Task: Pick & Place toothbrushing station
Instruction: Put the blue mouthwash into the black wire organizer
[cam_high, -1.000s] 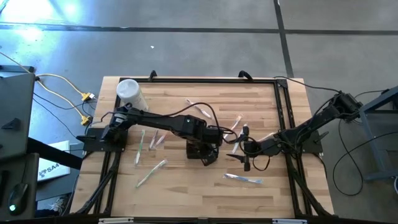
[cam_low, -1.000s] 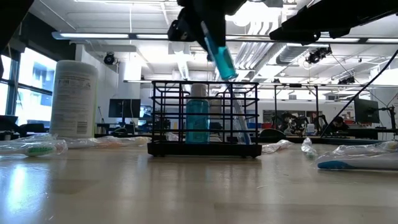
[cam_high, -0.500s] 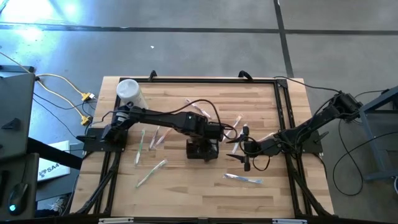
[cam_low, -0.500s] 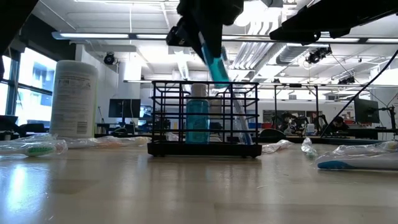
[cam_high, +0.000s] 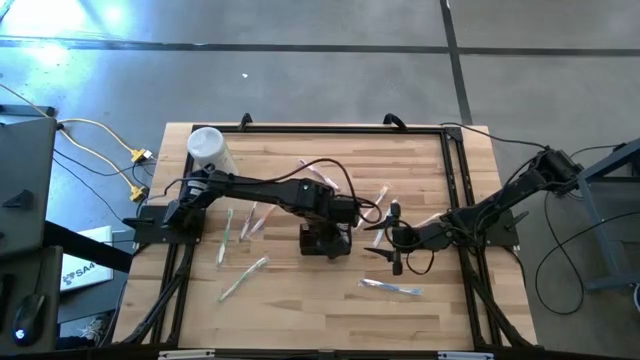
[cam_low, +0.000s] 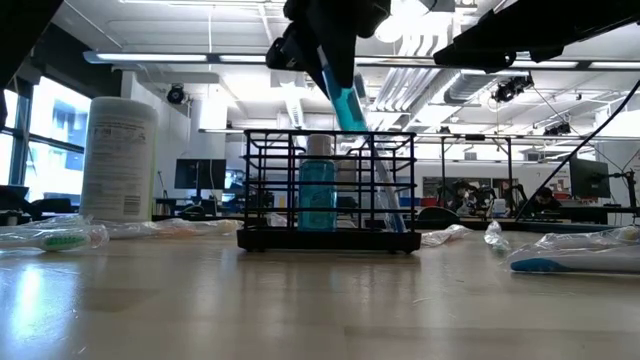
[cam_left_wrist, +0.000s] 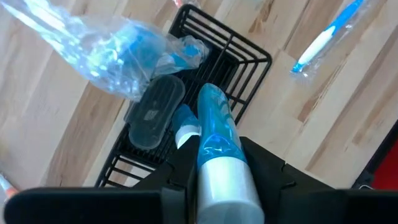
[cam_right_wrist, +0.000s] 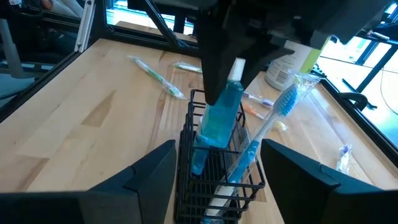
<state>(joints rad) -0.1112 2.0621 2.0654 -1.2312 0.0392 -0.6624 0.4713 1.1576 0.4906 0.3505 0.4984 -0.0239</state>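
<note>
Over the station (cam_high: 324, 240), left pincer (cam_high: 340, 212) gripping tube (cam_low: 345, 105)

even, bright overhead light in the high view; glare patch on the concrete floor (cam_high: 100, 15) at far corner. low view backlit: ceiling light strips (cam_low: 250, 58) blow out white, left arm (cam_low: 330, 30) reads as silhouette, near tabletop (cam_low: 300, 310) soft, sheen on it. left wrist view: plastic wrapper (cam_left_wrist: 106, 50) blurred, glinting.
</note>
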